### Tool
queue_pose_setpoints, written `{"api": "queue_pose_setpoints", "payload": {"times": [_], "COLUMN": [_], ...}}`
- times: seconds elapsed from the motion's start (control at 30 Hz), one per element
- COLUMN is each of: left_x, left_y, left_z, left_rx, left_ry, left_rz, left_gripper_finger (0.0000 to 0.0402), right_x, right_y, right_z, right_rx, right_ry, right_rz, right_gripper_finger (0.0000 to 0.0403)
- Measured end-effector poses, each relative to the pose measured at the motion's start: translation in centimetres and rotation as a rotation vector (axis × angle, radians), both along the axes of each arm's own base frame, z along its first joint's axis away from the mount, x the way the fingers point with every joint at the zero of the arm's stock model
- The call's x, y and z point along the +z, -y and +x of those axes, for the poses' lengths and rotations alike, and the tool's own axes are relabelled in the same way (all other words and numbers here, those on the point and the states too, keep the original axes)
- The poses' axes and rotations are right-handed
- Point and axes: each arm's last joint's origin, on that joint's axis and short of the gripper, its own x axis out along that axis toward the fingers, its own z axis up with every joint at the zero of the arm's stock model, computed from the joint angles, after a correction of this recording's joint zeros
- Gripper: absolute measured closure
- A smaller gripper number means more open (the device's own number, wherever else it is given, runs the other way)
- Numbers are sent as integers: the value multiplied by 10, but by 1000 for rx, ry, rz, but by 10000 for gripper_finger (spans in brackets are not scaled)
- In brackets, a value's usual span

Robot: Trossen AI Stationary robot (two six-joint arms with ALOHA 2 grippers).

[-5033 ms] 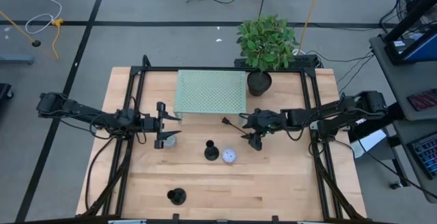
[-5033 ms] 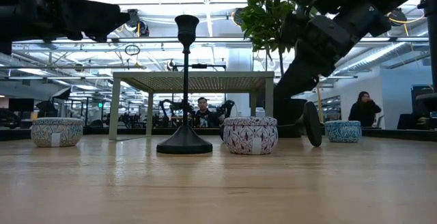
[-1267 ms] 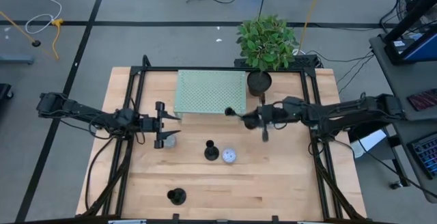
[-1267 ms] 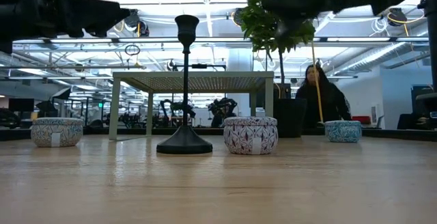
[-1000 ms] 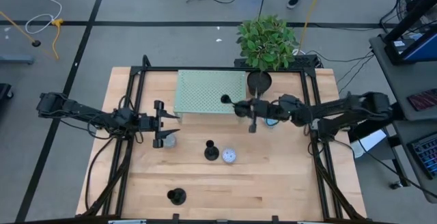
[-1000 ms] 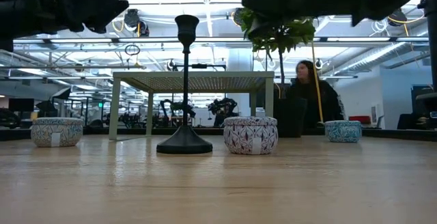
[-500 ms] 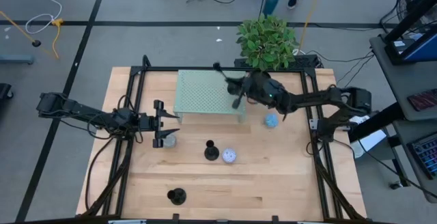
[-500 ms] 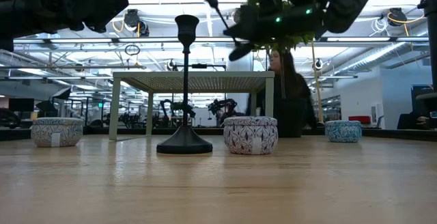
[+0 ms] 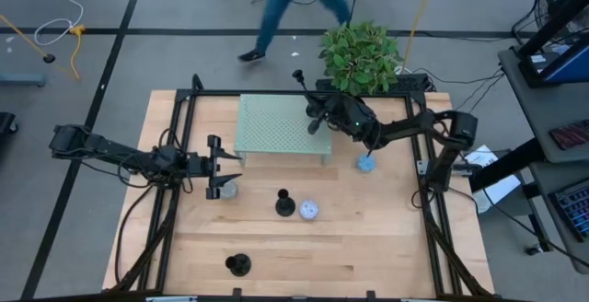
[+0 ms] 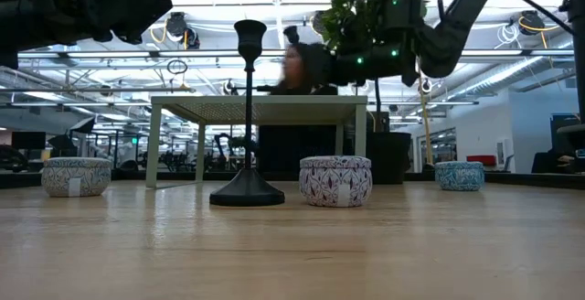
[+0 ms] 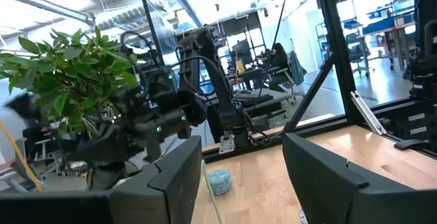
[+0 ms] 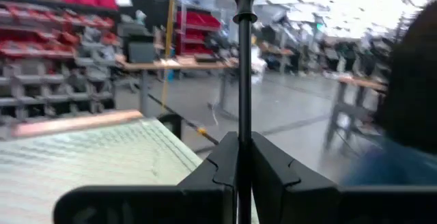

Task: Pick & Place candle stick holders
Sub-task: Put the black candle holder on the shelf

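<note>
A light wooden table point(image 9: 368, 238) with a black frame is seen on a grey floor marked with dark lines; a person point(image 9: 294, 7) is seen walking past its far side. A green perforated stand point(image 9: 281, 125) is set at the far middle of the table, and a potted plant point(image 9: 359, 55) at the far right corner.

The right gripper point(image 9: 324, 118) is raised over the stand's right edge, its fingers point(image 12: 273, 173) pressed together on the thin stem of a candle stick holder point(image 9: 308, 99), which is held tilted. In the right wrist view only the stem and top knob are shown; the base is hidden. The left gripper point(image 9: 219, 166) is held at the table's left side, its fingers point(image 11: 321, 169) spread with nothing between them.

A second holder point(image 9: 284, 203) stands upright at the table's middle, and a third point(image 9: 238, 264) near the front edge. Three small patterned tins are noted: one point(image 9: 310, 211) just beside the middle holder, one point(image 9: 366, 162) below the right arm, one point(image 9: 227, 189) partly hidden by the left gripper. Their contents cannot be made out.
</note>
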Motion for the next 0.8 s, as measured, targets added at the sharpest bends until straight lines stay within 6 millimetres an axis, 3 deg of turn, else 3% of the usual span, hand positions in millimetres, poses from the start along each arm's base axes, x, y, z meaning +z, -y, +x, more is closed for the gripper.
{"api": "queue_pose_setpoints", "payload": {"times": [0.43,0.8], "left_x": [0,0], "left_y": [0,0], "left_z": [0,0], "left_rx": [-1,-1], "left_ry": [-1,-1], "left_rz": [-2,-2], "left_gripper_finger": [188,188], "right_x": [-9,-16], "right_y": [10,11], "right_z": [-2,-1], "right_rx": [-42,-46], "right_ry": [7,-62], "right_rz": [51,68], "right_gripper_finger": [387,326]}}
